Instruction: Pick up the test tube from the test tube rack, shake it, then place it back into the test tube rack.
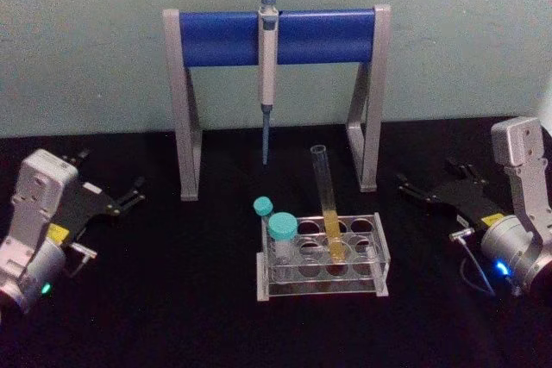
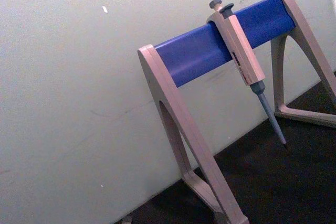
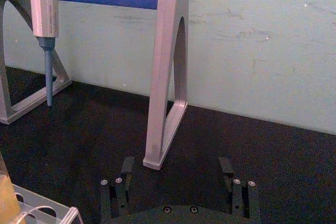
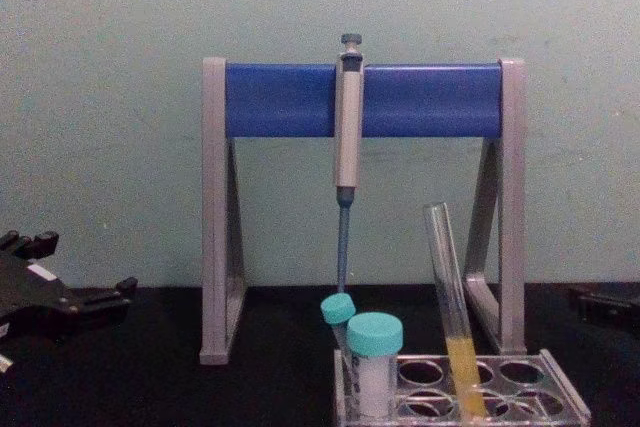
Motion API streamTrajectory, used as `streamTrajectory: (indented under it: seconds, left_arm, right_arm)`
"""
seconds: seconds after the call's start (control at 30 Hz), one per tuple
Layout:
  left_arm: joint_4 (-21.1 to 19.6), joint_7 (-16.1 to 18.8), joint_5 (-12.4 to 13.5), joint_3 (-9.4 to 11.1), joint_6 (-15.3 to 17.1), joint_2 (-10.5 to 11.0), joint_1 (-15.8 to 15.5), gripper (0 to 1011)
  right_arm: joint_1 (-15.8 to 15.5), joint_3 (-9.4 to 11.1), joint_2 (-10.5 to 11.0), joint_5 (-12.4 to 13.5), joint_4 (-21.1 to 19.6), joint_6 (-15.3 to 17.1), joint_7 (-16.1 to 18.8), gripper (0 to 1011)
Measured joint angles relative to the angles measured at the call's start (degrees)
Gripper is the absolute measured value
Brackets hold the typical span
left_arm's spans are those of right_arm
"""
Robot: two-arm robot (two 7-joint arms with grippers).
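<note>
Backdrop: pale green wall [image 1: 86,40] behind a black table [image 1: 172,316]; we log each view in turn.
Head view, rack: we see the test tube rack [image 1: 379,258], clear plastic, at table centre, in front of the pipette stand [image 1: 276,36].
Head view, tube: the test tube [image 1: 328,204] stands in a middle hole of the rack, leaning slightly, yellow liquid in its lower part.
Head view, other tubes: two teal-capped tubes [image 1: 282,228] sit at the rack's left end.
Head view, pipette: a grey pipette [image 1: 267,75] hangs from the blue bar, tip down.
Head view, left gripper [image 1: 134,193]: low at the left side of the table, well apart from the rack; we can tell its fingers are set wide open.
Head view, right gripper [image 1: 414,187]: low at the right side, well apart from the rack.
Left wrist view: we record the stand [image 2: 220,45] and the hanging pipette [image 2: 244,56] against the wall.
Right wrist view: the right gripper [image 3: 178,169] has its fingers [image 3: 127,167] spread wide, holding nothing; a stand leg [image 3: 165,77] lies beyond, the rack corner [image 3: 52,212] at the frame edge.
Chest view: the tube [image 4: 452,307] stands tilted in the rack [image 4: 560,387], beside the capped tubes [image 4: 374,347]; the left gripper [image 4: 100,299] shows at the left edge.
</note>
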Motion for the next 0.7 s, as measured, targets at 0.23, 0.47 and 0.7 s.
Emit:
streamTrajectory:
  seconds: [0.23,0.47,0.7]
  left_arm:
    - [0.00,0.00,0.00,0.00,0.00,0.00,0.00,1001]
    - [0.00,0.00,0.00,0.00,0.00,0.00,0.00,1001]
    - [0.00,0.00,0.00,0.00,0.00,0.00,0.00,1001]
  right_arm:
    - [0.00,-0.04,0.00,0.00,0.00,0.00,-0.01,1000]
    - [0.00,-0.04,0.00,0.00,-0.01,0.00,-0.01,1000]
    - [0.00,-0.04,0.00,0.00,0.00,0.00,-0.01,1000]
